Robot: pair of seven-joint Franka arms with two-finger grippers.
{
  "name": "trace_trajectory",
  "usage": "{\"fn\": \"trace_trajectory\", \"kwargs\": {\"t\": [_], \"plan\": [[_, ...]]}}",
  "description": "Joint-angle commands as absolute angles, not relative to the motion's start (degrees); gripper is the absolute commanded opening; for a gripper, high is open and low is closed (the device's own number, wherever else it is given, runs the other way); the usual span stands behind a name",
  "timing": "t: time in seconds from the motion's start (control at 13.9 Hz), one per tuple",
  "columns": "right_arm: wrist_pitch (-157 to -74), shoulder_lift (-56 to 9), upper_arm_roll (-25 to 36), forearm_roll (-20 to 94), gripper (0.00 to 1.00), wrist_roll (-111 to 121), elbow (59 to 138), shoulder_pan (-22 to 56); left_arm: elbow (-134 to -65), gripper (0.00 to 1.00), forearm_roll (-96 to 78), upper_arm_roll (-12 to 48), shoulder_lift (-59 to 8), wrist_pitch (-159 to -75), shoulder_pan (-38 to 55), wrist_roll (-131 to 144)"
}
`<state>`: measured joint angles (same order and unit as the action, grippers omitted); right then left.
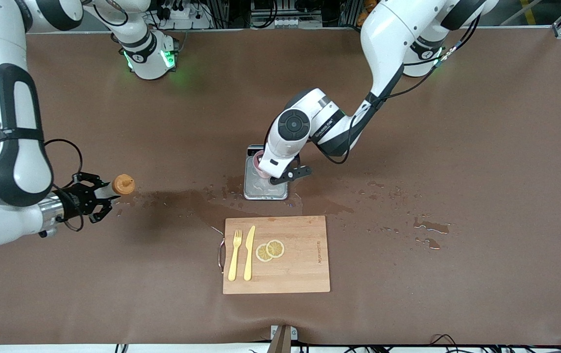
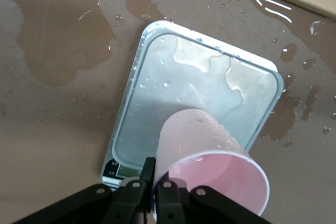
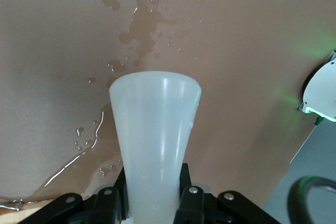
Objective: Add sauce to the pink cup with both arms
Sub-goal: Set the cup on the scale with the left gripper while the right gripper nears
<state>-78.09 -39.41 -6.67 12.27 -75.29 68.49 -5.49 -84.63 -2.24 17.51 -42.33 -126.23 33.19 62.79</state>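
The left gripper (image 1: pixel 294 174) is over the steel scale (image 1: pixel 265 189) in the middle of the table (image 1: pixel 456 171). Its jaws are closed on the rim of the pink cup (image 2: pixel 210 166). The cup is upright, with its mouth toward the wrist camera, and it stands on the wet top of the scale. Drops of water sit on the cup and on the scale.

The right gripper (image 1: pixel 98 197) is up over the table toward the right arm's end. Its jaws are closed on the sauce (image 3: pixel 155 140), a whitish squeeze bottle. The bottle lies on its side in the jaws, and its orange cap (image 1: pixel 123 185) sticks out past them, pointing toward the scale. The sauce and the pink cup are well apart.

Wet patches (image 1: pixel 187 198) spread on the table under and beside the sauce bottle, and more small puddles lie toward the left arm's end.

A wooden cutting board (image 1: pixel 300 264) lies nearer to the front camera than the scale. On it are a yellow fork (image 1: pixel 234 255), a yellow knife (image 1: pixel 249 252) just beside the fork, and two lemon slices (image 1: pixel 270 250) that overlap.
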Motion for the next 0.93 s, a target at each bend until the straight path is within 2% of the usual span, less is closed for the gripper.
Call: {"fn": "trace_trajectory", "kwargs": {"t": [0.0, 0.07, 0.14, 0.22, 0.86], "plan": [[-77.70, -37.53, -6.50, 10.02, 0.38, -79.96, 69.35, -3.70, -83.14, 0.00, -0.79, 16.70, -43.42, -127.09, 34.01, 63.81], [-77.70, -37.53, -6.42, 9.24, 0.38, -81.37, 69.26, -2.21, -83.14, 0.35, -1.14, 16.70, -43.42, -127.09, 33.93, 64.07], [-77.70, -37.53, -6.33, 8.10, 0.38, -82.17, 69.34, -0.89, -83.06, 0.92, -1.14, 16.70, -43.42, -127.09, 33.84, 64.94], [-77.70, -37.53, -6.33, 7.48, 0.38, -83.40, 69.35, 0.08, -83.06, 1.00, -0.62, 16.61, -43.42, -127.09, 34.01, 65.04], [-75.23, -37.62, -6.06, 4.14, 0.38, -94.65, 69.17, 5.53, -83.06, 1.00, -0.35, 16.61, -39.56, -126.65, 32.96, 64.51]]}}
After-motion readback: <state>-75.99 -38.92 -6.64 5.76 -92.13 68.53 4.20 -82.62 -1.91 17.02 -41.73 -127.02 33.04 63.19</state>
